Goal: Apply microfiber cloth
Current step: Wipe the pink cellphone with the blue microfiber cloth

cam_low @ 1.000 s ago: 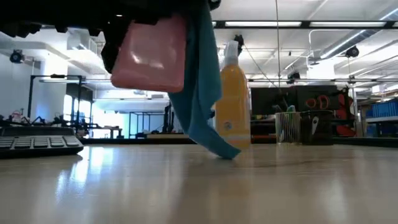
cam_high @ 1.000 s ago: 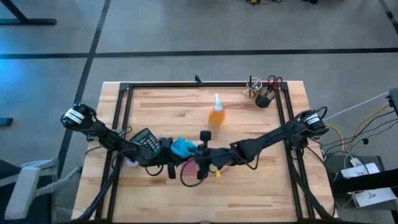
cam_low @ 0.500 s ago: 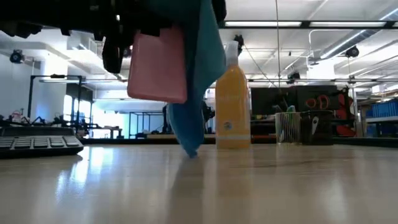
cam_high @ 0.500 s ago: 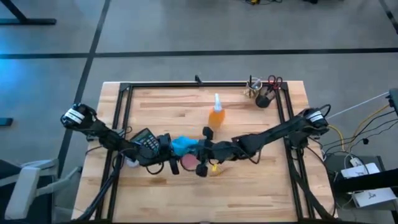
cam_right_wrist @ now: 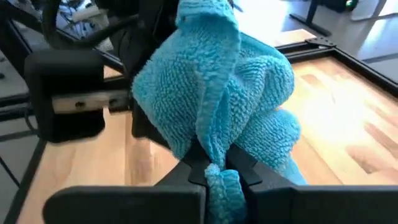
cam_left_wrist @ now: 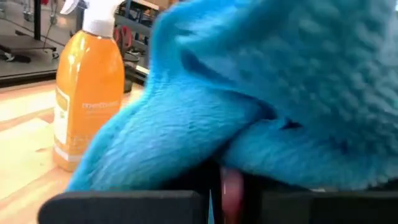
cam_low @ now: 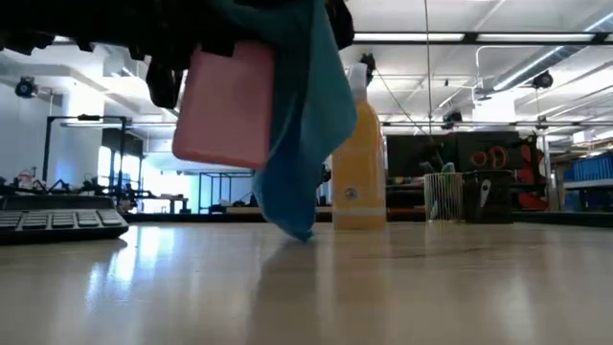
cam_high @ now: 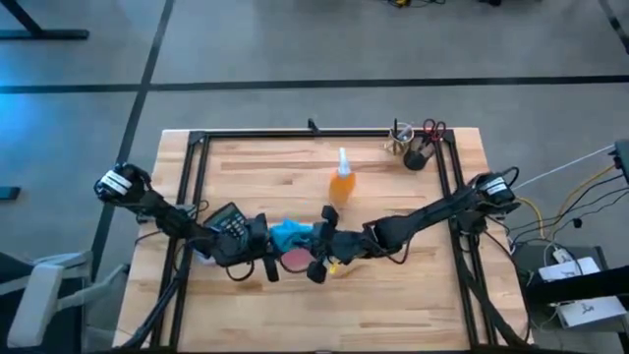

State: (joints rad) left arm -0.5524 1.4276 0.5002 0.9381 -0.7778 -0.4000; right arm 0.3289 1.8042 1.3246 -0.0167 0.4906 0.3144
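Pinching a fold of the microfiber cloth (cam_right_wrist: 214, 106), your right gripper (cam_right_wrist: 214, 169) had its jaws clamped on it above the table (cam_high: 413, 295) near the middle, and the cloth hung down over a pink flat object (cam_low: 225, 105). Your left gripper (cam_left_wrist: 227, 186) gripped that pink object's edge. An orange spray bottle (cam_high: 341, 183) stood behind.

Bright, even ceiling strip lights (cam_low: 412, 37); glare on the table (cam_low: 383, 287); the near cloth (cam_left_wrist: 261, 93) seems blurred
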